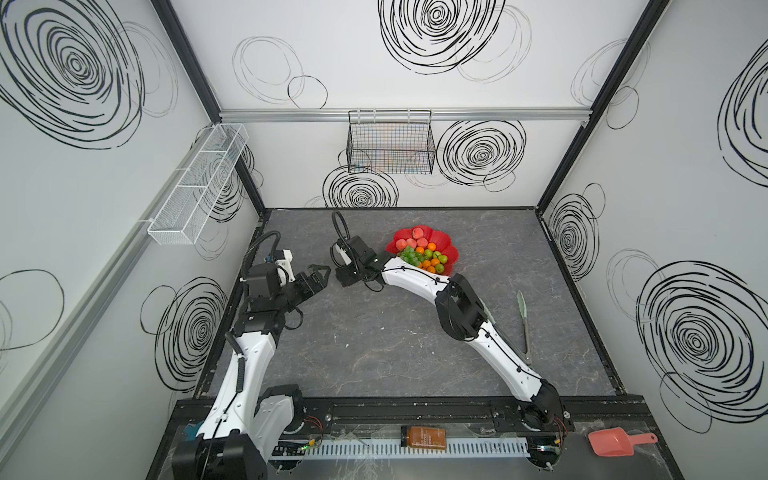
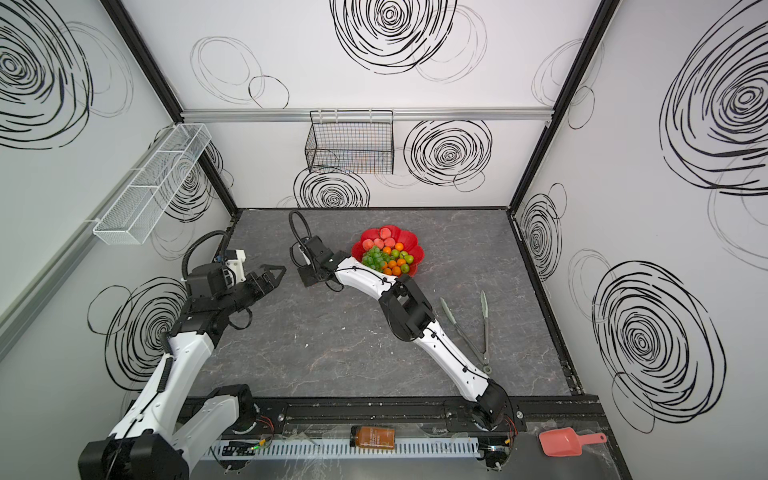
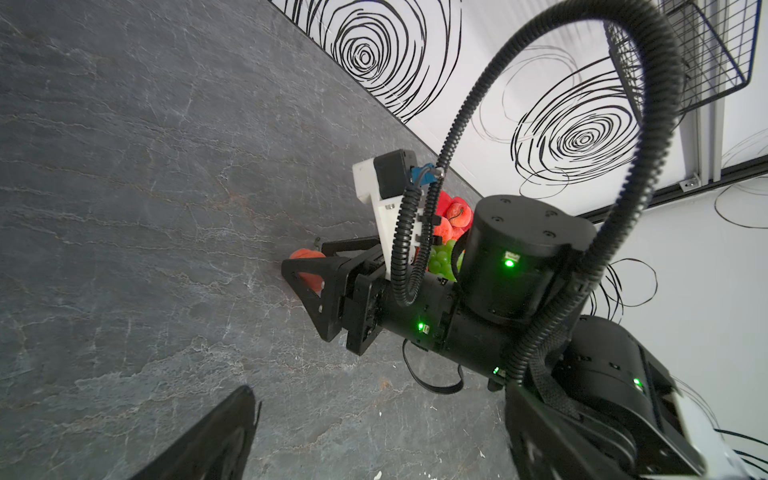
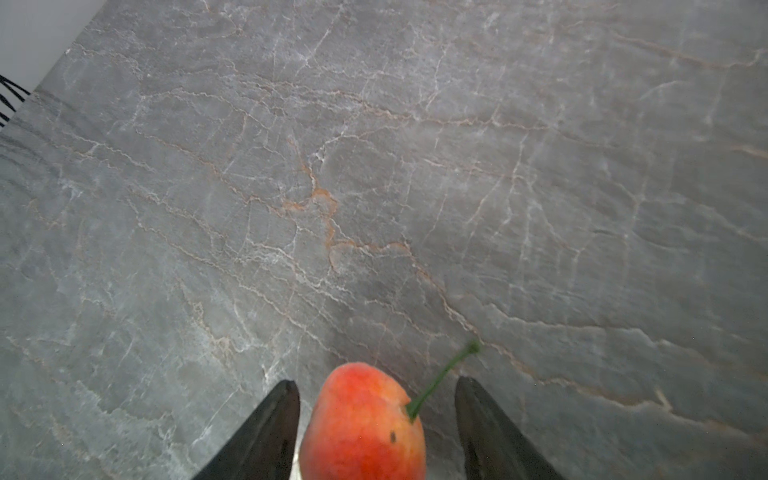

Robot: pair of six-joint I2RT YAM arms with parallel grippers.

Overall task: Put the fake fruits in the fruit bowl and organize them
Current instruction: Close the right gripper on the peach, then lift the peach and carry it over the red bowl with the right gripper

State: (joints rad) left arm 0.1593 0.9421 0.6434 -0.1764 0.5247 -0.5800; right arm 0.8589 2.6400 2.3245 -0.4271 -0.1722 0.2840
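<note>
The red flower-shaped fruit bowl (image 1: 448, 240) (image 2: 412, 238) sits at the back of the table, right of centre, in both top views. It holds peaches (image 1: 411, 242), a bunch of green grapes (image 1: 409, 255), oranges (image 1: 433, 262) and green apples (image 1: 443, 258). One stemmed peach (image 4: 361, 424) (image 3: 306, 254) lies on the table left of the bowl. My right gripper (image 4: 376, 382) (image 1: 345, 276) points down around it, open, with a gap at each finger. In the top views that peach is hidden under the gripper. My left gripper (image 1: 320, 272) (image 3: 380, 390) hovers just to the left, wide open and empty.
Pale-green tongs (image 1: 524, 328) (image 2: 484, 328) lie on the right side of the table. A black wire basket (image 1: 390, 145) hangs on the back wall and a white mesh basket (image 1: 195, 187) on the left wall. An amber jar (image 1: 423, 437) and a pink scoop (image 1: 615, 441) rest on the front ledge.
</note>
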